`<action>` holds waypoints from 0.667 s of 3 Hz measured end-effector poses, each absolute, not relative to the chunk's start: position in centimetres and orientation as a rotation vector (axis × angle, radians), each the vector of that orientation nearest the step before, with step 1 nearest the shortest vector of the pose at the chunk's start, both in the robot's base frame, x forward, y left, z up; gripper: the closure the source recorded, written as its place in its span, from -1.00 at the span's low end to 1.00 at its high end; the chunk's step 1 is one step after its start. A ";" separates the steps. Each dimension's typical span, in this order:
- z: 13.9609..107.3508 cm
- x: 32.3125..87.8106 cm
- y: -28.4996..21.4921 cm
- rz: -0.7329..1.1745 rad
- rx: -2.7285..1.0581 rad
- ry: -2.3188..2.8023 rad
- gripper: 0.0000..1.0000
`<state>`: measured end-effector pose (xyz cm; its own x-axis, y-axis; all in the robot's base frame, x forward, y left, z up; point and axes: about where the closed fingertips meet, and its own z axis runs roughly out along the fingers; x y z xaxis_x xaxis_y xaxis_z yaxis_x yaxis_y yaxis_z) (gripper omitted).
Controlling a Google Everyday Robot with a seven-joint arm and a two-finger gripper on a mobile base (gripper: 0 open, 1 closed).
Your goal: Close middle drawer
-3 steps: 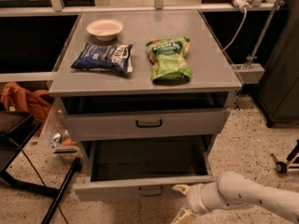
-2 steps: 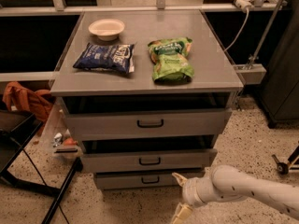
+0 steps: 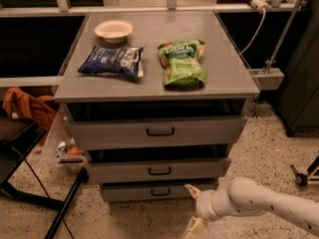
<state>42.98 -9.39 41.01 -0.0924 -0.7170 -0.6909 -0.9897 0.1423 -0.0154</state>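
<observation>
Compared with a second ago, you'll notice the middle drawer (image 3: 159,171) isn't hanging out anymore. It's pushed back into the cabinet (image 3: 224,78), sitting lower centre of the frame between the top drawer (image 3: 199,132) and the bottom drawer (image 3: 129,192). It's got a grey flat front, a small black bar handle and a dark gap along its upper edge. The gripper (image 3: 193,209) hangs at the bottom of the frame, just right of the bottom drawer's handle, fingers (image 3: 191,189) spread and holding nothing. Up top, the blue bag (image 3: 110,61) and green bag (image 3: 182,63) both carry lettering, but I can't read either.
</observation>
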 end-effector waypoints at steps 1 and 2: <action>40.8 45.4 -10.5 0.607 -1.591 1.850 -0.62; 41.0 48.7 -12.3 0.543 -1.552 1.851 -0.15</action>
<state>48.66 -12.25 41.01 -0.0849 -0.7018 -0.7073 -0.9727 0.2124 -0.0940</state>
